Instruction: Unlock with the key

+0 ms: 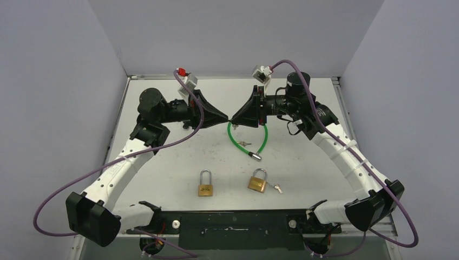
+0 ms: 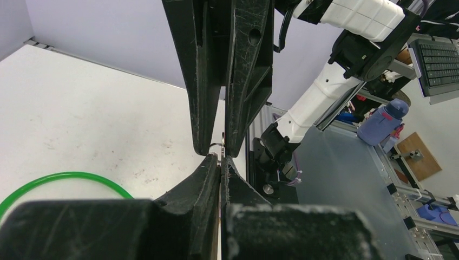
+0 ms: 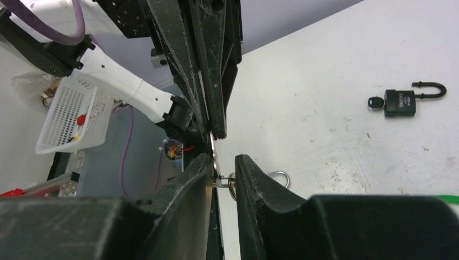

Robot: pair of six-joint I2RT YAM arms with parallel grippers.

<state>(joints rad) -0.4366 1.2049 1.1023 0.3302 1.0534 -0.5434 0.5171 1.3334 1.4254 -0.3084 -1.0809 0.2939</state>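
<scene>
Left pincer [image 2: 220, 159] is right up in the lens on the left wrist cam, fingers clenched flat together with a small silver key [image 2: 218, 145] poking out of the tips. Right pincer [image 2: 219, 149] comes down from the top of that shot and meets it tip to tip, held up off the white tabletop [image 2: 81, 108]. A bit of the green cable lock [image 2: 65, 176] curves along the bottom left.

Over on the right wrist cam, the right pincer's own fingers sit at the bottom with the key between them. The key lies against one finger, there's a visible gap to the other, and the key ring [image 3: 231, 183] hangs in that gap. Honestly can't tell if it's actually pinching anything. The left one reaches in from above, clamped on the key's other end. Off to the right a padlock [image 3: 400, 103] that looks dark from here lies flat with a key at its base.

From the top cam, both arms reach in and touch tips mid-table, directly over the green cable loop. Nearer the bases lie two brass padlocks side by side but apart, shackles pointing away from the bases: the left-hand brass padlock [image 1: 204, 188] and the right-hand brass padlock [image 1: 257, 183], the latter with small keys [image 1: 277, 188] just beside it.
</scene>
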